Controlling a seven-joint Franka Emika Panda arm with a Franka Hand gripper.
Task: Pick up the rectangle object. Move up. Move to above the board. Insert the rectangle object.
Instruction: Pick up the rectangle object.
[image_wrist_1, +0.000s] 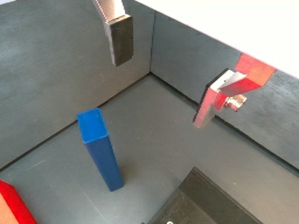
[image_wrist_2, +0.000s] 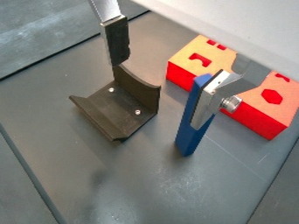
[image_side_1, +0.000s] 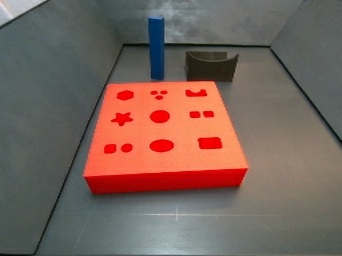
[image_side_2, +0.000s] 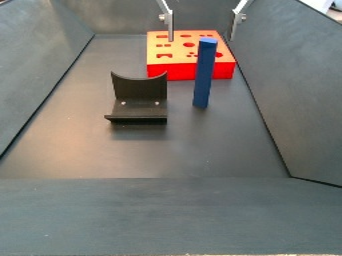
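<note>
**Op:** I am logging near to far in a side view. The fixture (image_side_2: 138, 97) is sitting nearest on the dark floor (image_side_2: 160, 150), curved back upright. Just beside it the rectangle object (image_side_2: 205, 71) is standing upright on the floor, untouched.

**Log:** And the board?

**Op:** The board (image_side_2: 187, 55) is lying behind the blue bar, cut-outs facing up. In another side view the bar (image_side_1: 156, 48) is standing just past the board's (image_side_1: 163, 130) far edge, next to the fixture (image_side_1: 211, 64).

**Log:** Gripper?

**Op:** The gripper (image_side_2: 202, 12) is hanging above the bar and the fixture, its fingers (image_side_2: 166, 16) set wide apart and holding nothing. In a wrist view I am seeing the bar (image_wrist_2: 194, 115) below, off to one side.
</note>
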